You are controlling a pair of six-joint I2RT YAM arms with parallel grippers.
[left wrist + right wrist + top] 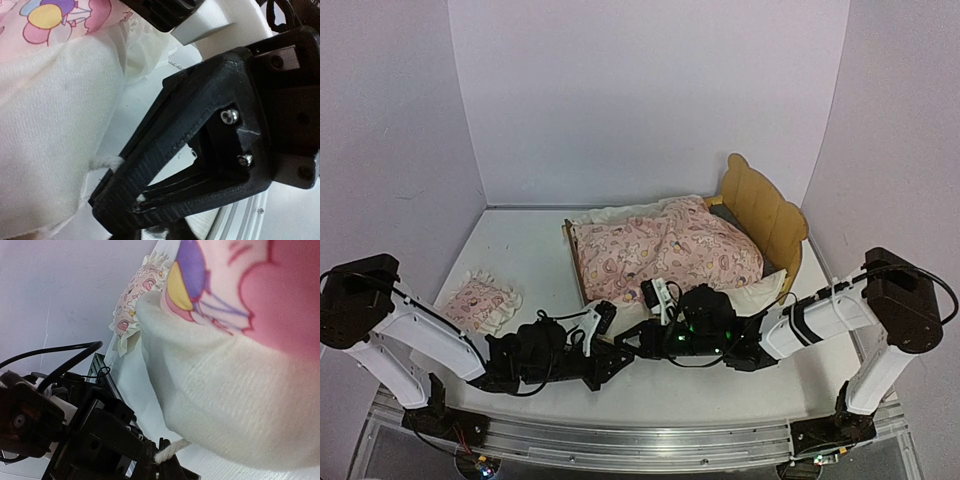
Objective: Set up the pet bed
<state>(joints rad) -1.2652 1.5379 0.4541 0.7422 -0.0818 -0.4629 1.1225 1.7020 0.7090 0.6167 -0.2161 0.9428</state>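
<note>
The pet bed (765, 210), a plywood frame with a wavy headboard, stands at the back right. The pink patterned blanket (665, 250) is heaped over it and hides most of the mattress pad. The blanket's white underside (50, 125) (240, 405) fills both wrist views. A short white cord (106, 162) (167, 452) sticks out of its near corner. Both grippers meet at that corner in front of the bed. My left gripper (616, 358) (136, 204) has its jaws drawn together on the cord. My right gripper (628, 342) (167, 462) is shut on the cord's end.
The small pink ruffled pillow (480, 302) (131, 310) lies on the white table at the left. An aluminium rail (620, 435) runs along the near edge. Pale walls close in the back and both sides. Part of the right arm (165, 12) hangs just above the left gripper.
</note>
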